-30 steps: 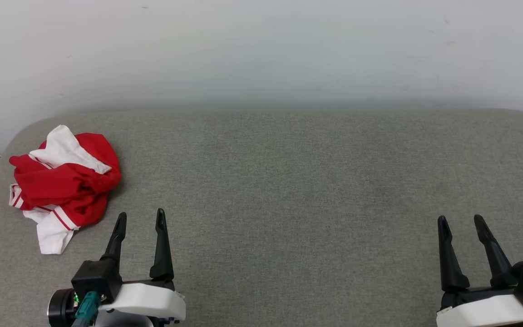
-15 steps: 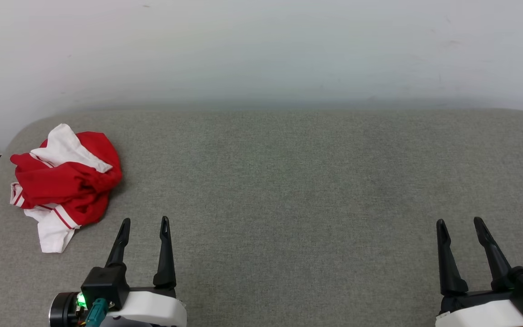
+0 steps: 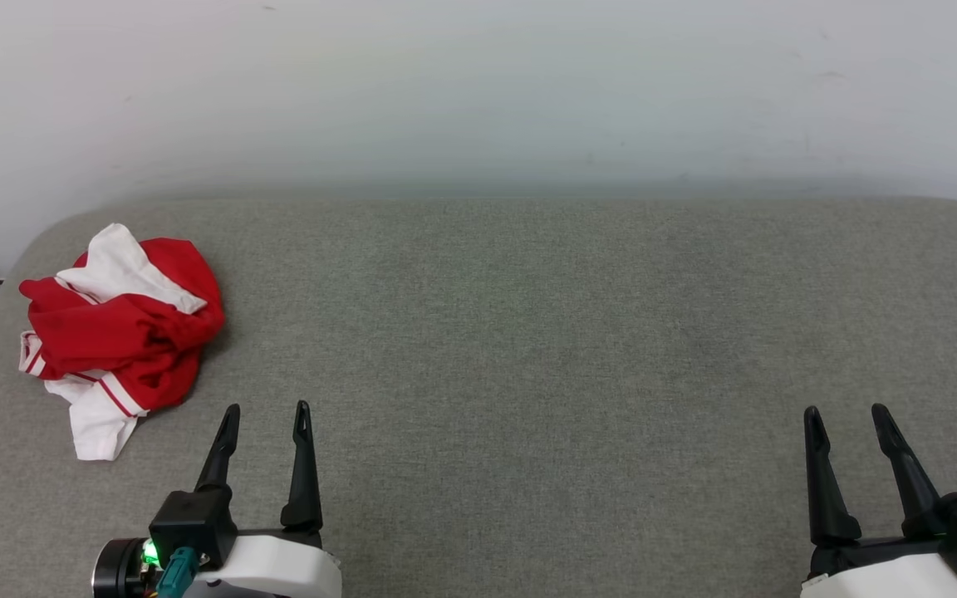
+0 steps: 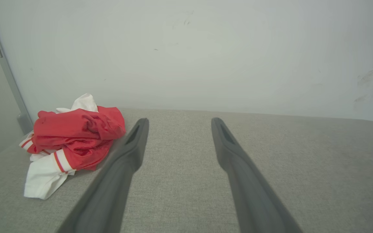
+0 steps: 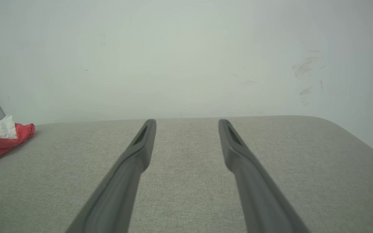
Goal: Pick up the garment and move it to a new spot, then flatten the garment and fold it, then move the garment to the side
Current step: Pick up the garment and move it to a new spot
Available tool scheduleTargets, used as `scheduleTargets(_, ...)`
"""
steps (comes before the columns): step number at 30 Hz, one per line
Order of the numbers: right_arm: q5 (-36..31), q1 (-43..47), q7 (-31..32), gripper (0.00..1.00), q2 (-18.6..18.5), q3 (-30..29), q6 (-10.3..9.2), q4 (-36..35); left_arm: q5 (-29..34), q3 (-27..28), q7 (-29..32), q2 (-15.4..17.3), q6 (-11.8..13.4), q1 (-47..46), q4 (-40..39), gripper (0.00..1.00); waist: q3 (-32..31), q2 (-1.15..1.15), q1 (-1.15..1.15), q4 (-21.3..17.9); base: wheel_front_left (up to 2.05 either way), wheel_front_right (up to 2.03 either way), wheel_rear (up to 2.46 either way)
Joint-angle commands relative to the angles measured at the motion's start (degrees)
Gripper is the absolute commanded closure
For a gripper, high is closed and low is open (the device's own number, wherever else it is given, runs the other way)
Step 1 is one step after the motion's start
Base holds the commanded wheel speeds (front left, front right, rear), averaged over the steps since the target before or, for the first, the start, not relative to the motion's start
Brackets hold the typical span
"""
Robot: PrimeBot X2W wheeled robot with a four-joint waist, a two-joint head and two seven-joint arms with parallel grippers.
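- The garment, a red jersey with white sleeves, lies crumpled in a heap near the far left corner of the grey padded bench; nothing touches it.
- The left hand is released, its fingers spread and empty, near the heap but apart from it.
- The right hand is likewise spread and empty, well apart at the opposite side.
- Judging by this, no step is done: pick-up, relocating, flattening, folding and setting aside are all left.

My head camera looks down from behind the left gripper and right gripper. Wrist cameras skim low along the fingers, sharing the garment to their left.
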Motion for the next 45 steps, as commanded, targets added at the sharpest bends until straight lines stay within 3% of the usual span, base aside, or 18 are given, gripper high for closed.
scheduleTargets(1, 0.2, 0.3, -0.1, 0.00, 0.1, 0.0, -0.02, 0.1, -0.3, 0.0, -0.3, -0.1, -0.1, 0.1, 0.1, 0.00, 0.0, 0.00, 0.00, 0.1, 0.00, 0.00, 0.00)
scheduleTargets(14, -0.1, 0.7, -0.1, 0.00, 0.1, 0.5, -0.02, 0.0, -0.9, 1.1, -0.2, -0.1, 0.4, -0.6, 0.8, 0.00, 0.2, 0.00, 0.00, 4.2, 0.00, 0.00, 0.00)
scheduleTargets(45, -1.5, 0.8, -0.1, 0.00, 0.1, 2.6, -0.03, -0.2, -2.7, 5.1, -0.2, -0.1, 1.5, 0.4, 2.0, 0.00, 0.4, 0.00, 0.00, 25.2, 0.00, 0.00, 0.00)
